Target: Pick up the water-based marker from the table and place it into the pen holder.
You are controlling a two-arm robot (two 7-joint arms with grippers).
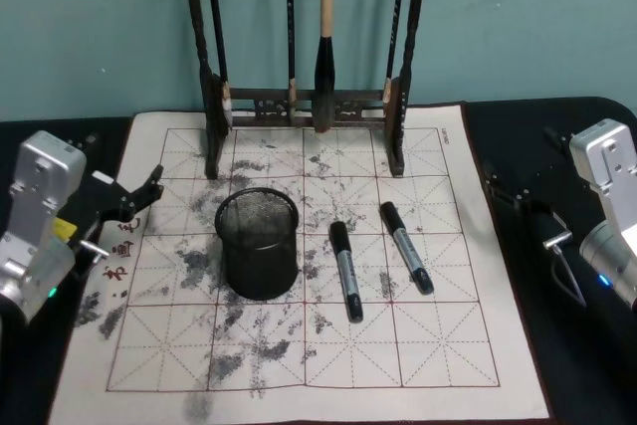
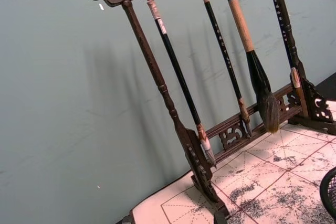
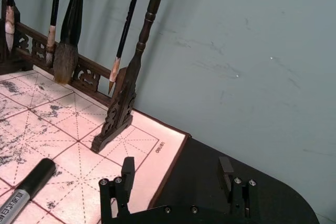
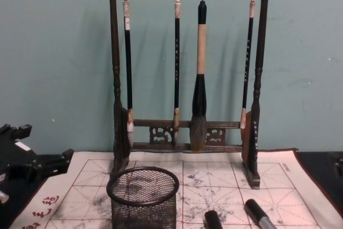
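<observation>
Seen from the head: on the table [image 1: 438, 345], a cream mat with red grid lines, grey ink smudges and a dark border; upright on that mat, a little left of its middle, the pen holder [image 1: 261, 271], a black wire-mesh cup with a thick round rim; just to the right of it, flat on the mat and not touching it, the left marker [image 1: 346, 271], black cap at the far end, grey barrel toward the near edge; farther right and a little farther back, the right marker [image 1: 406, 247], same build, lying roughly parallel to the first with a clear strip of mat between them; both outside the cup, free of any grip. At the mat's far edge, the brush rack [image 1: 304, 102], tall, dark and carved, with four brushes hanging from its top bar against a teal wall. At the mat's left edge, about level with the cup's rim, the left gripper [image 1: 129, 201], clear of cup and markers; judged from the chest view, its two dark prongs spread apart, clamped on nothing. Off the mat's right edge, above the dark tabletop, the right gripper [image 3: 177, 169], well away from both markers; fingers [image 3: 127, 170] wide apart in the right wrist view, nothing held between them.
</observation>
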